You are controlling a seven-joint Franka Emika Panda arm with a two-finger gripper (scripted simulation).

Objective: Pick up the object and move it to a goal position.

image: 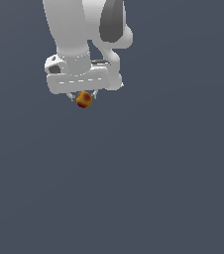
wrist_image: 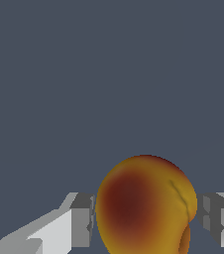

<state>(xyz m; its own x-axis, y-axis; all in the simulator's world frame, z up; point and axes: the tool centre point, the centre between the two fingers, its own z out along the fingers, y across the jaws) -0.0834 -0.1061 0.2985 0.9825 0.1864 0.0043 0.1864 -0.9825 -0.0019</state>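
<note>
The hand grips the ball between its fingers, touching both sides. Plain grey background surrounds them on every side.

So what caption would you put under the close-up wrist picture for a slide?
Wrist view: the hand has its fingers on either side of a mottled orange-red ball.
</note>
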